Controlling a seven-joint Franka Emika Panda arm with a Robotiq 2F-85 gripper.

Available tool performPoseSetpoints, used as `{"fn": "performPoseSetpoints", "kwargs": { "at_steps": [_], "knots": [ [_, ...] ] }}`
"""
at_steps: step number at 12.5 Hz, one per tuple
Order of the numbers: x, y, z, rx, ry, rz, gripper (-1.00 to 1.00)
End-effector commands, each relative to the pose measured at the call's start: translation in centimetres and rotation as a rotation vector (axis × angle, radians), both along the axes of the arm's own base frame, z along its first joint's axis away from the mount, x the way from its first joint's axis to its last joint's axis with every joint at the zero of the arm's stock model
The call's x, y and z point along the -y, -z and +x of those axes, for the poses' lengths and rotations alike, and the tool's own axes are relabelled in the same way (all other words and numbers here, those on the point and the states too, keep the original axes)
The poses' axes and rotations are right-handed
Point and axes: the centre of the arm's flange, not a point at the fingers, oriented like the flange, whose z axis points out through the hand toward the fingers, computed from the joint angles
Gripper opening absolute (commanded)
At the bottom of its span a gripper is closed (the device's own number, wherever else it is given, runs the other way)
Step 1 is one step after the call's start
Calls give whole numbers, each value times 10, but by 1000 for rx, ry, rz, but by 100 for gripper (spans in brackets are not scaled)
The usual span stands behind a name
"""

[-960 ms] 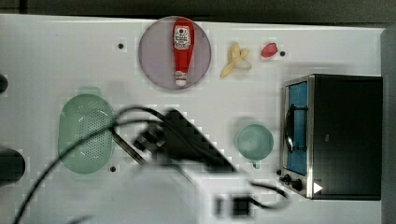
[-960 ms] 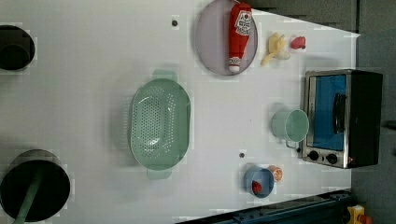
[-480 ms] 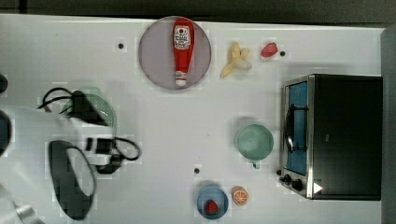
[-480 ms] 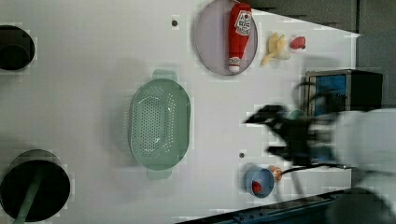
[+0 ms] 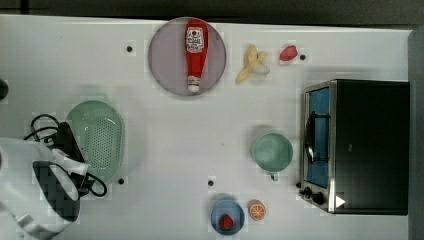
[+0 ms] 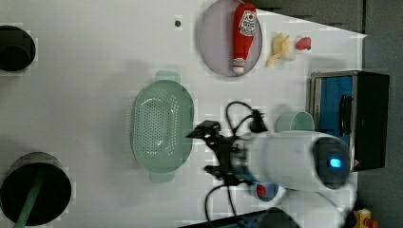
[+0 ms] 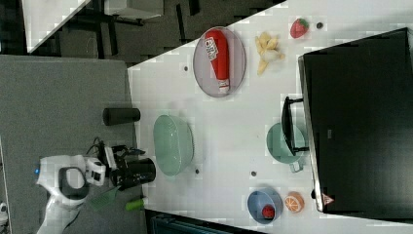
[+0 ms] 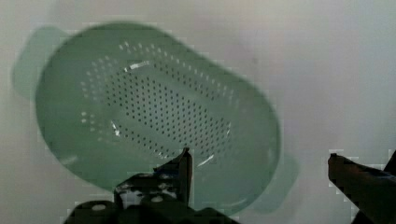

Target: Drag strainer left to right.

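The pale mint-green oval strainer (image 5: 100,137) rests on the white table at the top view's left, holes up, with a small tab handle at each end. It also appears as the strainer (image 6: 163,124) and the strainer (image 7: 173,145). My gripper (image 8: 259,156) is open and holds nothing. In the wrist view one finger (image 8: 186,161) hangs over the strainer's (image 8: 154,116) basin. The other finger (image 8: 341,165) is past the rim over bare table, so the rim lies between them. In the left view my gripper (image 6: 205,149) sits at the strainer's right side.
A grey-lilac plate (image 5: 167,65) carries a ketchup bottle (image 5: 196,50) at the back. Beside it lie a banana (image 5: 252,62) and a strawberry (image 5: 288,52). A teal cup (image 5: 272,151) stands by the toaster oven (image 5: 365,145). A blue bowl (image 5: 227,216) and an orange slice (image 5: 257,210) sit in front.
The arm swung from the table's middle, by the cup, across to the strainer and now hangs over its edge. The strainer has not moved.
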Motion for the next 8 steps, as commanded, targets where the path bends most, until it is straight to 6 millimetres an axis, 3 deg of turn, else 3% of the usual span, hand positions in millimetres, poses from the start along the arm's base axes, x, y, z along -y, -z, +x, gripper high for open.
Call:
{"fn": "performPoseSetpoints", "kwargs": {
  "at_steps": [1, 4, 8],
  "knots": [
    [21, 53, 22, 1, 300, 36, 100],
    [18, 98, 26, 1, 353, 93, 100],
    [34, 146, 39, 10, 373, 85, 100]
  ]
}}
